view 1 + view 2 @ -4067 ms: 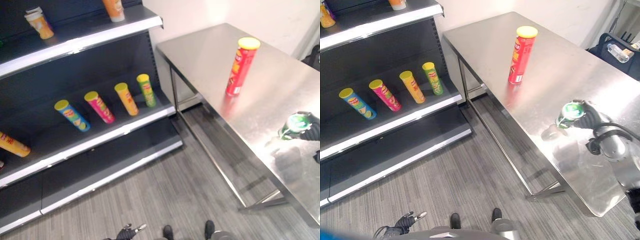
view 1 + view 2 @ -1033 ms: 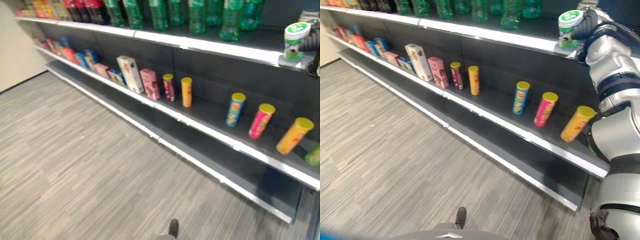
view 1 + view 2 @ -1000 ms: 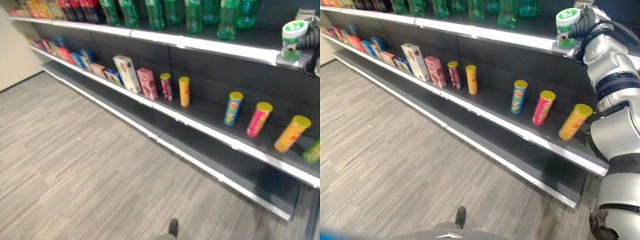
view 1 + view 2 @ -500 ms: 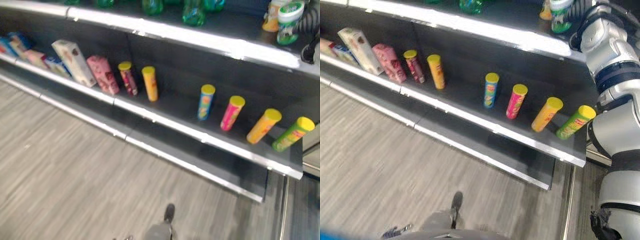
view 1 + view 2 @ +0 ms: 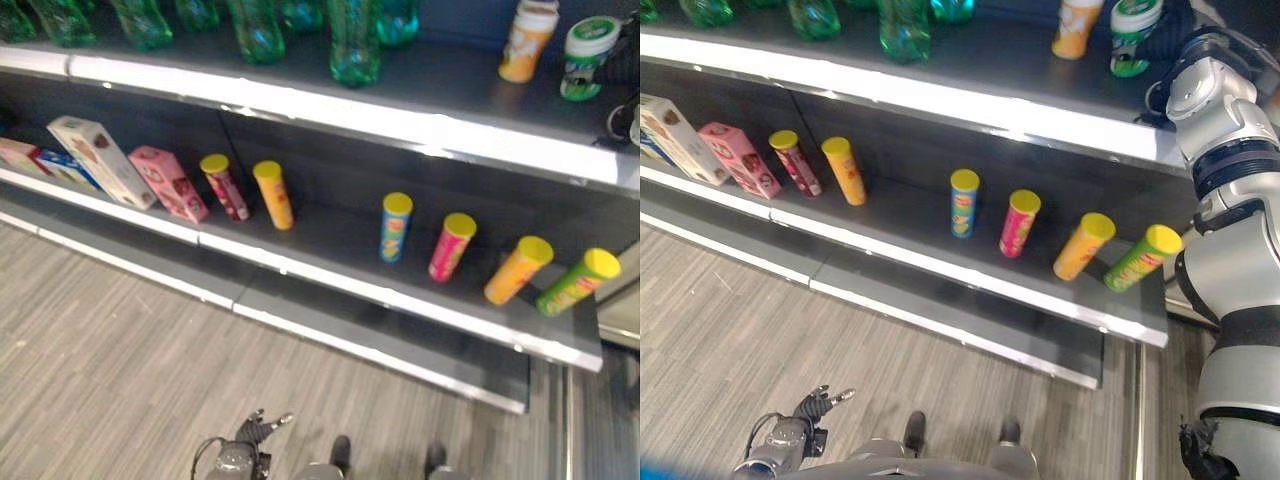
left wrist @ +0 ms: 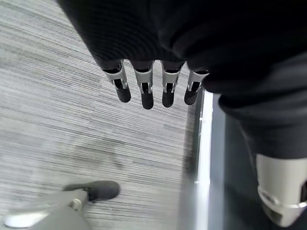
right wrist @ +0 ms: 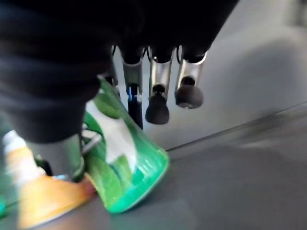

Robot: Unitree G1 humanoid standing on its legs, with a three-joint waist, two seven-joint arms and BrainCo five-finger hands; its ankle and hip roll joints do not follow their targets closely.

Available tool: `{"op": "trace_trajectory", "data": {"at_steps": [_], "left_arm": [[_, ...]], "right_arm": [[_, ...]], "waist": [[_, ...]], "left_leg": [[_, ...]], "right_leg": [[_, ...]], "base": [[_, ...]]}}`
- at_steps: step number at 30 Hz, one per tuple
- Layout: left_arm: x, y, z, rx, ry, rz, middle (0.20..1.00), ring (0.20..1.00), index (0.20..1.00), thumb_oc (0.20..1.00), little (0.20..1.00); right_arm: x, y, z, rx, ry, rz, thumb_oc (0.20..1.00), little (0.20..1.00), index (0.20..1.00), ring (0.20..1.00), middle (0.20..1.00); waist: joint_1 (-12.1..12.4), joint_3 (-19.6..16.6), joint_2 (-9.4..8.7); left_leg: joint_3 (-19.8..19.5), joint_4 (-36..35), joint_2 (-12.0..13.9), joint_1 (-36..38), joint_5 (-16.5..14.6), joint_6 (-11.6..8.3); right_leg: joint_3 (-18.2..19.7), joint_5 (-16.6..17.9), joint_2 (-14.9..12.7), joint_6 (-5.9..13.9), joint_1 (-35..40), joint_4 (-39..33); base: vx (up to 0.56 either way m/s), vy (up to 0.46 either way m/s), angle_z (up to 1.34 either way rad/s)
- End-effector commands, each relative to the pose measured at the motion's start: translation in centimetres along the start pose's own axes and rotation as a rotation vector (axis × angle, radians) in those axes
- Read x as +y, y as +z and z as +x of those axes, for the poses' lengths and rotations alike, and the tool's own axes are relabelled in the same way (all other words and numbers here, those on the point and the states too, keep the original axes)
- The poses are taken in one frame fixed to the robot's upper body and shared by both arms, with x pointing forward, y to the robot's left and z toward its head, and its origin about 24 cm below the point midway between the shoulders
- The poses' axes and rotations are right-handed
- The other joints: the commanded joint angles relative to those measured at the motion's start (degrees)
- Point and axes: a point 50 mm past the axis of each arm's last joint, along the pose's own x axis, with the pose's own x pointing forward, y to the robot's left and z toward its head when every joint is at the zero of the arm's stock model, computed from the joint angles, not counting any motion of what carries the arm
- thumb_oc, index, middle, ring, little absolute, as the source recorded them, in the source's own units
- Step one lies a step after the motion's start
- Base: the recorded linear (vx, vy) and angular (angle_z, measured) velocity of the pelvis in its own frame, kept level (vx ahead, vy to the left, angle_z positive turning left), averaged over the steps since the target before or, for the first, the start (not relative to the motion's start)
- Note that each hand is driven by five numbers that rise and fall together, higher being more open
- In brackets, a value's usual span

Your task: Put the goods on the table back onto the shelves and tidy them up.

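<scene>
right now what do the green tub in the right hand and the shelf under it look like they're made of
Green tub: probably glossy plastic or coated card, judging by the sheen on its printed wall; the right hand is at it. Shelf: looks like dark painted metal, matte, with a pale front strip.

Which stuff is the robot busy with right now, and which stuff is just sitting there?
Busy with:
green can held over the top shelf
right hand holding the can

Just sitting there:
orange bottle next to the can
green bottles
snack tubes on the middle shelf
boxes
left hand hanging low
</scene>
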Motion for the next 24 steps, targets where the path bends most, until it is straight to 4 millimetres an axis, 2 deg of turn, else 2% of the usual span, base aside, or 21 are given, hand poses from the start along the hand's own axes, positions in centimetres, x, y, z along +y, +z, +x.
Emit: {"op": "trace_trajectory", "data": {"at_steps": [1,4,11,13,18,22,24], "left_arm": [[1.5,-2.0,-0.5,0.041,0.037,0.007,1.0,1.0,1.0,1.0,1.0],[0.9,-2.1,-0.5,0.046,0.029,-0.001,1.0,1.0,1.0,1.0,1.0],[0.5,-2.9,-0.6,0.093,0.025,0.008,1.0,1.0,1.0,1.0,1.0],[0.2,-3.3,-0.7,0.115,0.018,0.003,1.0,1.0,1.0,1.0,1.0],[0.0,-3.6,-0.8,0.13,0.011,0.005,1.0,1.0,1.0,1.0,1.0],[-0.5,-3.9,-0.8,0.142,0.0,0.012,1.0,1.0,1.0,1.0,1.0],[-0.6,-3.9,-0.8,0.143,-0.003,0.014,1.0,1.0,1.0,1.0,1.0]], "right_arm": [[-5.6,2.1,0.3,-0.082,-0.137,-0.048,0.2,0.2,0.2,0.2,0.2],[-5.4,2.6,0.2,-0.112,-0.135,-0.031,0.2,0.2,0.2,0.2,0.2],[-3.4,4.5,-0.4,-0.235,-0.081,0.128,0.2,0.2,0.2,0.2,0.2],[-2.1,6.8,-1.7,-0.39,-0.009,0.294,0.2,0.2,0.2,0.2,0.2],[-1.1,8.4,-2.9,-0.498,0.074,0.393,0.2,0.2,0.2,0.2,0.2],[1.3,9.6,-3.9,-0.552,0.185,0.56,0.2,0.2,0.2,0.2,0.2],[1.9,9.8,-3.8,-0.546,0.203,0.546,0.2,0.2,0.2,0.2,0.2]], "waist": [[1.12,0.06,-2.16],[0.17,-0.21,-2.15],[-1.08,-0.93,-2.32],[-1.88,-1.31,-2.42],[-2.26,-1.67,-2.47],[-2.12,-2.1,-2.4],[-1.95,-2.23,-2.43]], "left_leg": [[6.24,1.76,3.34,-2.19,-3.6,-6.14],[6.82,1.8,3.92,-1.77,-3.83,-6.48],[8.4,2.52,4.99,-1.27,-4.34,-6.95],[9.23,3.05,5.42,-1.04,-4.7,-7.09],[9.74,3.38,5.66,-0.72,-4.96,-7.16],[10.02,3.42,5.83,-0.24,-5.17,-7.19],[10.0,3.27,5.88,-0.13,-5.13,-7.22]], "right_leg": [[-1.22,-8.62,1.16,1.5,6.67,0.09],[-0.46,-8.65,1.79,1.13,7.54,-0.99],[0.21,-9.45,2.49,0.64,8.61,-1.83],[0.59,-9.7,2.71,0.37,8.92,-1.83],[0.64,-9.97,2.78,0.12,9.33,-1.8],[0.31,-10.13,2.7,0.01,9.89,-1.74],[0.11,-10.18,2.65,0.01,10.05,-1.78]], "base": [[0.04,-0.021,-0.4],[0.01,-0.047,-0.24],[0.01,-0.043,-0.14],[0.01,-0.055,-0.08],[0.0,-0.006,-0.01],[0.01,-0.025,-0.01],[0.0,-0.01,-0.02]]}}
